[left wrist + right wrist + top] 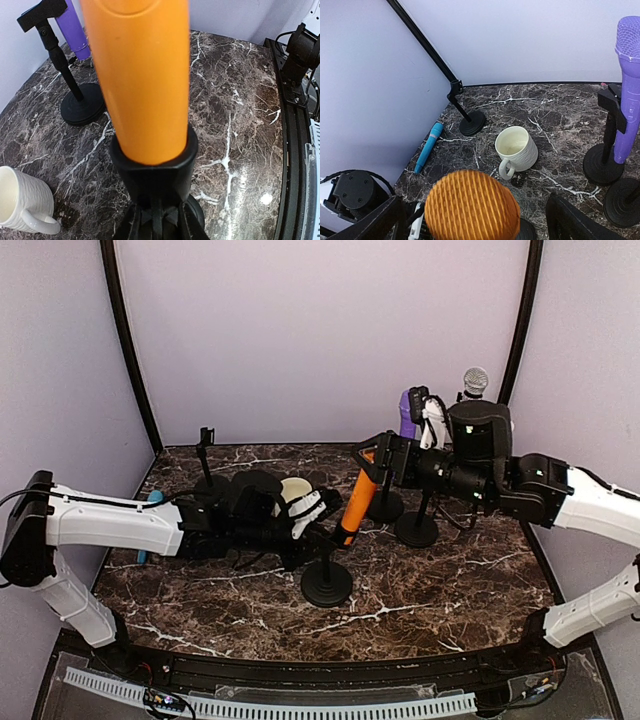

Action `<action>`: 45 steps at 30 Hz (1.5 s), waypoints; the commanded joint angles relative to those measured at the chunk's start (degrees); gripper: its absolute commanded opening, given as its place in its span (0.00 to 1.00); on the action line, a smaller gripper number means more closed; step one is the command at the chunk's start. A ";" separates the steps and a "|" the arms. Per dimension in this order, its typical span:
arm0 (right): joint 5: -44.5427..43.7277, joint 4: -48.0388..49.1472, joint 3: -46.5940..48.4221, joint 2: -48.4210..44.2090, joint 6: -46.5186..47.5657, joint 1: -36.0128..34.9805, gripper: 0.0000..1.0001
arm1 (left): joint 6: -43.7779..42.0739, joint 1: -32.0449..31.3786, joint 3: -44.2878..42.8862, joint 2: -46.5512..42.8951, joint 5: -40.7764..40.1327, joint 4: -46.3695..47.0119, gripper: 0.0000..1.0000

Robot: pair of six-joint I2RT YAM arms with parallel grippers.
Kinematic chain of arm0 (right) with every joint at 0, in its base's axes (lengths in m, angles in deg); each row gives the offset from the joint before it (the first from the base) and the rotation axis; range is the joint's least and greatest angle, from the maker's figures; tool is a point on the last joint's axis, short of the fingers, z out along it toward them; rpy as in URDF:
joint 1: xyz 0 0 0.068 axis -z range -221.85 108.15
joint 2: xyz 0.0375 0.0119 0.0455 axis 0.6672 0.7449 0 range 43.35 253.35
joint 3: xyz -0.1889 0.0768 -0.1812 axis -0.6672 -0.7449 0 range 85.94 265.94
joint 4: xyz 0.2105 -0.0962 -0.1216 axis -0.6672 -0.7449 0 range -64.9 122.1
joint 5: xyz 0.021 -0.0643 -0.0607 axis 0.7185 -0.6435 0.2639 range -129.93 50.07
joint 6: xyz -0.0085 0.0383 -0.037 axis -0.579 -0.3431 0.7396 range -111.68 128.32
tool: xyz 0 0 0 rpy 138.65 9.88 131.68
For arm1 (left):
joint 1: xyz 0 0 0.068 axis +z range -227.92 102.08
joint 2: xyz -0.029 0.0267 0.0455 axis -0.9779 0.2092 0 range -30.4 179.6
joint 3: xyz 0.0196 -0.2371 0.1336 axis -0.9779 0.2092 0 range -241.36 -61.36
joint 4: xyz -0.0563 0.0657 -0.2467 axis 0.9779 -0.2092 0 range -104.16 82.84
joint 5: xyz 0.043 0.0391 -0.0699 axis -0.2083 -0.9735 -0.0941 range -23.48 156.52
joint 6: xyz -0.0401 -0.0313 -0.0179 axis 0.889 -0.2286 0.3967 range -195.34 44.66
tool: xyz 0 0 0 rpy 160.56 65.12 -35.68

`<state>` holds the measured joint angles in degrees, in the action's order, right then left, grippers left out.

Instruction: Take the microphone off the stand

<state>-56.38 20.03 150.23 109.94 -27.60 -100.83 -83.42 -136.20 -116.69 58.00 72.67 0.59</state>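
The left arm point(110, 523) reaches in from 9 o'clock, its hand point(318, 536) closed on the stand point(326, 585). The right arm point(590, 495) comes from 3 o'clock, its hand point(378, 455) spread wide.

White link shells point(110, 523), black joints point(30, 530) — right tool point(376, 458) black.

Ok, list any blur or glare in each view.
Left wrist: the orange microphone looks soft from closeness, and a glare spot sits on the table; right wrist: its grille is blurred; top external: even light, no harsh shadows.
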 commanded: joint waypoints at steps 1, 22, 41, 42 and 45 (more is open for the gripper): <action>-0.84 0.69 5.25 4.31 0.72 -0.08 0.99 | -3.94 -0.11 -3.17 1.06 2.66 -2.13 0.13; -4.37 1.47 1.69 4.35 -0.13 -1.19 0.62 | -5.83 0.98 -4.19 4.39 5.64 -5.25 0.00; -5.19 3.47 0.02 0.62 4.28 -1.31 0.29 | -6.95 0.98 -4.62 6.06 3.75 -6.29 0.00; -5.13 3.99 -0.40 0.22 4.28 -1.31 0.26 | -6.95 0.95 -4.66 6.19 3.72 -6.36 0.00; -4.87 5.46 -1.62 -0.54 4.29 -1.31 0.22 | -7.26 0.98 -4.87 6.52 3.58 -6.87 0.00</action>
<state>-61.82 20.01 149.56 112.06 -23.88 -101.49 -89.25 -135.22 -121.72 62.06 77.90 -1.46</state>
